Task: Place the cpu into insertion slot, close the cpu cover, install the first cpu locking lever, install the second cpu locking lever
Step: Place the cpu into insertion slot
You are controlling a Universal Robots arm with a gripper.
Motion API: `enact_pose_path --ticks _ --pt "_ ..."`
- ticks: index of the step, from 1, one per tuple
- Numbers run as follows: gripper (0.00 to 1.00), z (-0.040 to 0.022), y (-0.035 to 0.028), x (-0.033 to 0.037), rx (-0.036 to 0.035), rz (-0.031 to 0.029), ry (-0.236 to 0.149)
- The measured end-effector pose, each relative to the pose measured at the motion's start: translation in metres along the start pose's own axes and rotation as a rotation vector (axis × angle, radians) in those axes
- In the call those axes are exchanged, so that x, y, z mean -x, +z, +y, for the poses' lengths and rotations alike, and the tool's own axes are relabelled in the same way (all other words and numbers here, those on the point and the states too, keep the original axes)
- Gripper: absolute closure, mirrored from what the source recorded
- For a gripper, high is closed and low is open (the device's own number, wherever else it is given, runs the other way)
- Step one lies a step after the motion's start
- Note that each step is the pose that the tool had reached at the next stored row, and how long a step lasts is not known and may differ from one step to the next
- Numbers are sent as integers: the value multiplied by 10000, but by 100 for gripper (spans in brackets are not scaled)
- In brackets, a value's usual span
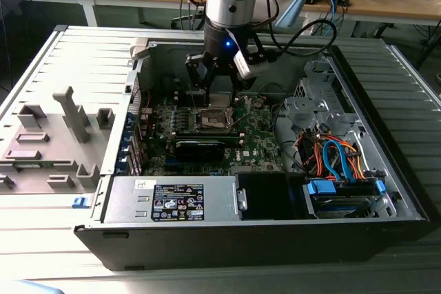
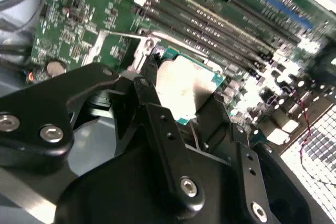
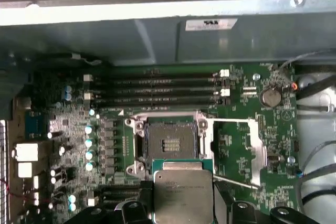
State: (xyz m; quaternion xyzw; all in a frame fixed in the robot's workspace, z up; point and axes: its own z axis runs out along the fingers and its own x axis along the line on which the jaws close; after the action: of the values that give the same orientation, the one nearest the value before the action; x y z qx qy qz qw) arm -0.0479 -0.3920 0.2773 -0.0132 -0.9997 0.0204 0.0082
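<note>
My gripper (image 3: 182,205) is shut on the cpu (image 3: 182,195), a flat square chip with a silvery top on a green edge. In the second wrist view the cpu (image 2: 186,85) sits between the black fingers (image 2: 144,95). The insertion slot (image 3: 170,142) lies uncovered on the green board, its dark contact field showing, and the cpu hangs just beside and above it. The cpu cover (image 3: 203,132) looks raised at one edge of the slot. Thin wire levers (image 3: 236,182) are swung out beside it. In the exterior view my gripper (image 1: 217,98) hovers over the slot (image 1: 215,119) inside the computer case.
Long black memory slots (image 3: 157,90) run along one side of the slot. A black card (image 1: 200,148) lies in front of it. The power supply (image 1: 172,200), drive cage and cable bundle (image 1: 337,160) crowd the case's front and the exterior view's right. Case walls surround the board.
</note>
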Motion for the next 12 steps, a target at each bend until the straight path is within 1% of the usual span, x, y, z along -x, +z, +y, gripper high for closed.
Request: enact_pose_path --ticks 1,4,10,12 --pt "45 54 -2 -2 -101 -3 -14" --pt "45 86 -2 -2 -97 -1 -45" --pt "45 87 -2 -3 -93 0 -45" --pt "45 87 -2 -3 -92 3 34"
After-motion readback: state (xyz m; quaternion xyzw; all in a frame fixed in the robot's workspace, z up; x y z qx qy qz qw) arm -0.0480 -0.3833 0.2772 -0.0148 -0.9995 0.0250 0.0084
